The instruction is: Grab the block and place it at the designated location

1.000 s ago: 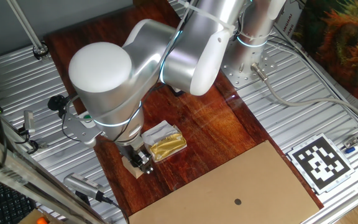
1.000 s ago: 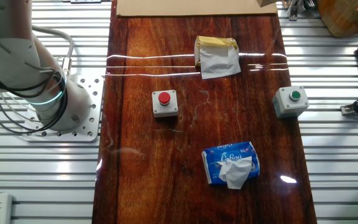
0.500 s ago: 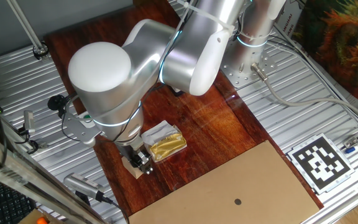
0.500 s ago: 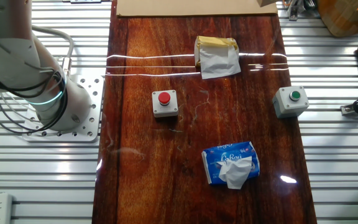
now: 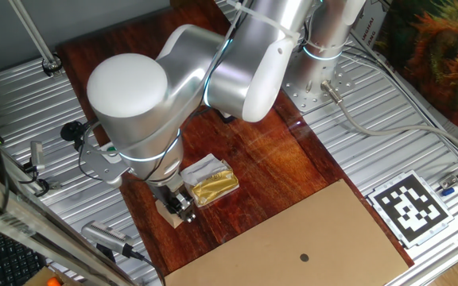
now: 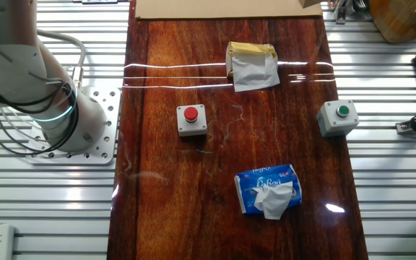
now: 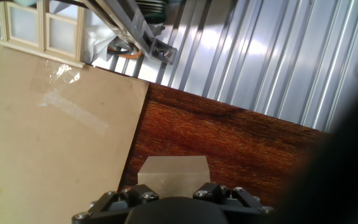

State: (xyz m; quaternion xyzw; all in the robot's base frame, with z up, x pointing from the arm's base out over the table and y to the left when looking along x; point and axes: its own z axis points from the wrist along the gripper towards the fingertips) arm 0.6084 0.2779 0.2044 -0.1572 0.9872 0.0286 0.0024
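Note:
The block point(image 5: 168, 213) is a small light-tan wooden cube held in the air above the dark red-brown board. The cardboard sheet point(image 5: 293, 234) has a small dark dot point(image 5: 304, 257) at its centre. My gripper point(image 5: 183, 208) holds the block with its jaws on either side of it, closed against it. In the hand view the block point(image 7: 173, 169) shows just above the gripper point(image 7: 173, 190), held between the fingers above the board. The gripper and block are out of frame in the other fixed view.
A gold foil packet point(image 5: 205, 181) lies just right of the gripper. On the board point(image 6: 165, 180) are a red-button box point(image 6: 191, 119), a green-button box point(image 6: 336, 117) and a blue tissue pack point(image 6: 268, 191). A marker tag point(image 5: 408, 208) lies right of the sheet.

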